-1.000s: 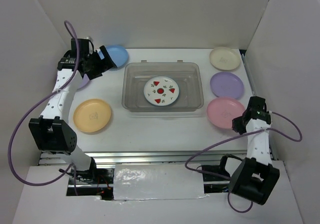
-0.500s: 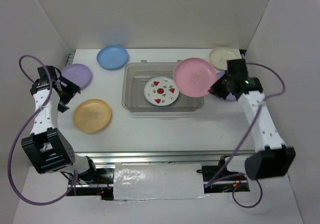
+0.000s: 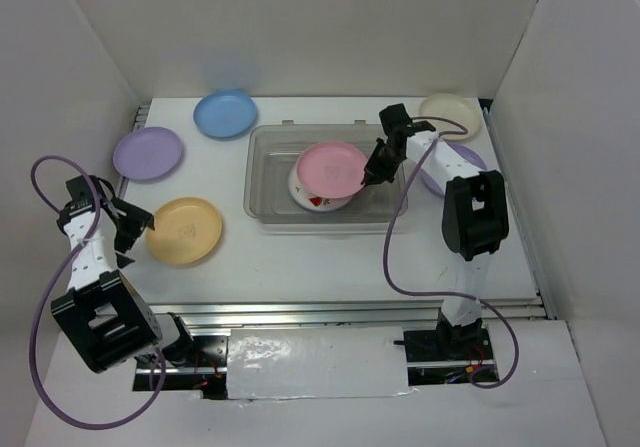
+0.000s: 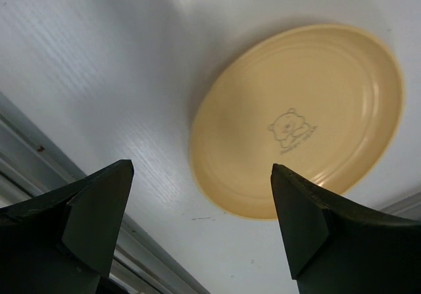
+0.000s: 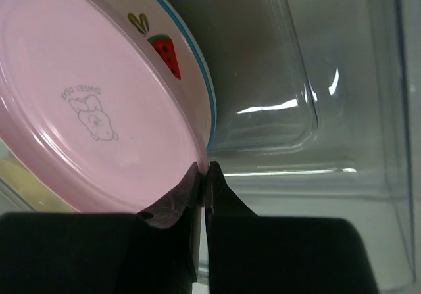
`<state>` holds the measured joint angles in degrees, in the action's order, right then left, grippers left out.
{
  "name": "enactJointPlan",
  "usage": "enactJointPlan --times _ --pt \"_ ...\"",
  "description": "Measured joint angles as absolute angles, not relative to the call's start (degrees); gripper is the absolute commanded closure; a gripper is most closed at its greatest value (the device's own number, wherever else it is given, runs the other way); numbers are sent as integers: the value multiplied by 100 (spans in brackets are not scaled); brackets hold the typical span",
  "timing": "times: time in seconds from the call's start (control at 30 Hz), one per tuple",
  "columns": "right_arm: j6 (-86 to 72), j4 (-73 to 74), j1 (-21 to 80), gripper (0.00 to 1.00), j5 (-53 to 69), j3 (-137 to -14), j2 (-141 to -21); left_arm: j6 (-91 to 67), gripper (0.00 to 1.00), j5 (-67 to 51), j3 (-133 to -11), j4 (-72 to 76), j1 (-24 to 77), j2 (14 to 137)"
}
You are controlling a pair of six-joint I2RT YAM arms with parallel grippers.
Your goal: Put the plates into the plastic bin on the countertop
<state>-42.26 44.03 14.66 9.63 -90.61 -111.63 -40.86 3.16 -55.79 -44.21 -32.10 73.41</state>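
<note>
Lowered from where it was hanging over the bin's right end half a second ago, the pink plate (image 3: 332,164) is now sitting inside the plastic bin (image 3: 262,210), lying tilted across the white plate (image 3: 315,201) with the red fruit marks. The right gripper (image 5: 204,170) is pinching the pink plate's thin rim, its two dark fingers pressed together on the edge. The wrist camera is showing the plate's glossy moulded upper face, ringed with shallow ridges and stamped with a small bear outline (a strawberry and a blue border line on the white plate are peeking out beside it). The bin's clear, grey-tinted wall is curving round a soft corner and catching bright glints.

Meanwhile the left arm has swung back towards the near-left of the matte white countertop (image 3: 330,257). The left gripper (image 4: 200,175) is hovering with its blunt black fingers spread wide and holding nothing, just at the left edge of the yellow-orange plate (image 4: 302,116). That plate is lying flat, round and shallow, a little bear embossed in its centre.

Farther back, the lavender plate (image 3: 148,153), blue plate (image 3: 225,113) and cream plate (image 3: 452,115) are lying flat on the countertop, outside the bin.
</note>
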Motion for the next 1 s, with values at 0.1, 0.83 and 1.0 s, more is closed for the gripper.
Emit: enactJointPlan --times 0.1,0.83,1.0 --pt "-4180 4368 1498 65 1066 -9264 -11456 -4045 1 316 -5192 -4403 -3330 7255" --pt "-3927 4007 2034 0 1822 -9321 -9177 -4300 44 -32 -4351 -2738 -2976 8162" --pt "-3933 4001 1981 0 1920 -9063 -8871 -4587 100 -14 -4591 -2707 -2626 8543"
